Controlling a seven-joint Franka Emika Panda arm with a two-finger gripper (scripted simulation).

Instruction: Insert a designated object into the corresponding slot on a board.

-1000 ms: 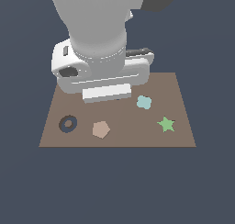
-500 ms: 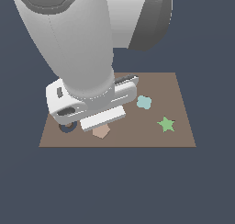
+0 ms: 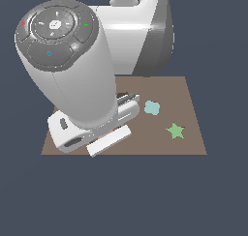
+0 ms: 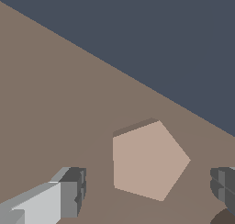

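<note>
The pale pinkish-tan pentagon (image 4: pixel 149 161) lies flat on the brown board (image 4: pixel 55 103). In the wrist view my gripper (image 4: pixel 148 187) is open, with one fingertip (image 4: pixel 73 193) on each side of the pentagon, apart from it. I cannot tell how high the fingers stand above the board. In the exterior view my arm and hand (image 3: pixel 92 133) hang over the near left part of the board (image 3: pixel 164 90) and hide the pentagon. The navy pentagon slot is mostly hidden by my hand.
A light-blue piece (image 3: pixel 152 107) and a green star (image 3: pixel 175 131) lie on the board toward the exterior view's right. A dark patch (image 4: pixel 226 217) shows at the wrist view's corner by one finger. The board's near edge runs close behind the pentagon.
The arm has swung toward the exterior view's left and the board's near edge. It now covers the pentagon and the dark ring that showed before.
</note>
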